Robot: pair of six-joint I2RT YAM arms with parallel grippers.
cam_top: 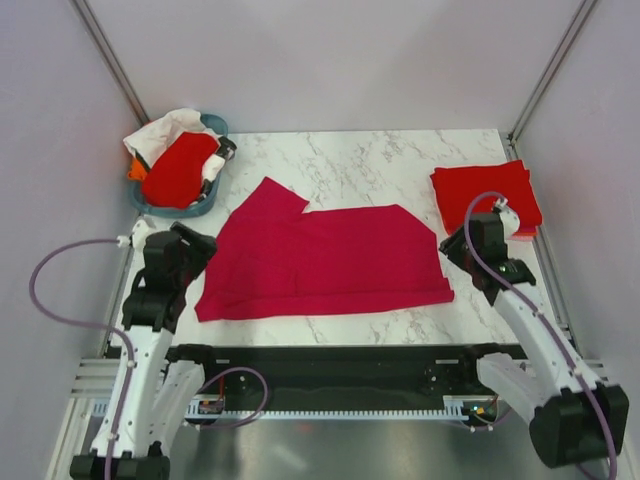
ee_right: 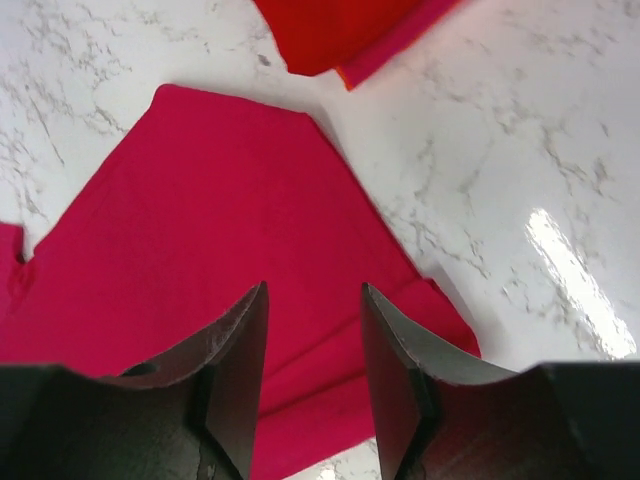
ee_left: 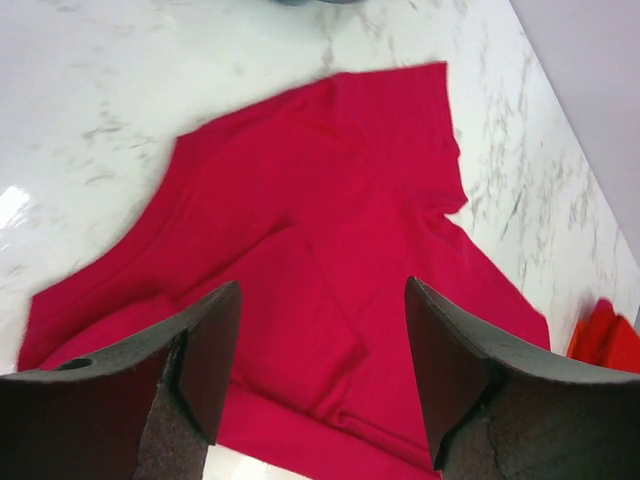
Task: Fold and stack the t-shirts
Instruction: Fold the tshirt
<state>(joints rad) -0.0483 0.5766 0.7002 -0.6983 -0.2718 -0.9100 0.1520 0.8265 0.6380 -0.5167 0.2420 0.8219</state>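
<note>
A crimson-pink t-shirt (cam_top: 330,262) lies folded lengthwise across the middle of the marble table, one sleeve sticking out at its upper left. It also fills the left wrist view as the crimson t-shirt (ee_left: 330,230) and the right wrist view as the crimson shirt (ee_right: 200,240). A folded bright red t-shirt (cam_top: 485,195) rests at the back right; its corner (ee_right: 340,30) shows in the right wrist view. My left gripper (ee_left: 322,345) hangs open above the shirt's left end, holding nothing. Over the right end my right gripper (ee_right: 314,345) is open and empty.
A teal basket (cam_top: 215,203) at the back left holds a red shirt (cam_top: 178,170) and white cloth (cam_top: 165,130). Grey walls enclose the table on three sides. Bare marble (cam_top: 380,160) lies behind the crimson shirt.
</note>
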